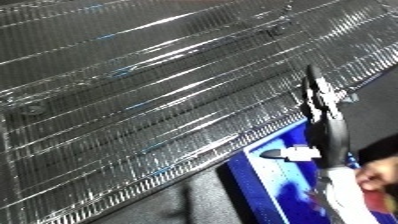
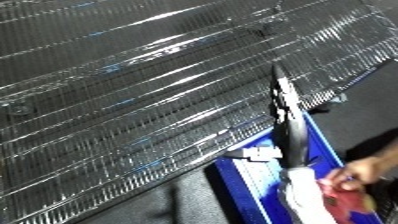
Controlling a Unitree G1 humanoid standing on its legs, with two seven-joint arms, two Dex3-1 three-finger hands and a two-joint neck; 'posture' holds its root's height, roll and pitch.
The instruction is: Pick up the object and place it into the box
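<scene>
Bins number one: a blue bin [image 1: 243,186] sits at the near right, only its left wall and parts of its floor and right wall showing. You have one hand in view, your right hand [image 1: 326,125], black and seen edge-on. It rises from the white forearm over the bin and points toward the far side, across the near edge of the wire rack [image 1: 160,100]. From this angle you cannot tell whether it is spread or closed, and nothing shows in its grasp. Your left hand does not appear.

One object shows, a red object [image 2: 348,202] low at the near right corner, over or inside the bin just right of your forearm. Its shape is too blurred to make out. One person's hand [image 2: 364,172] rests against its upper edge.

The rack is a single shiny, tilted wire grid filling the left and far parts of the scene.
</scene>
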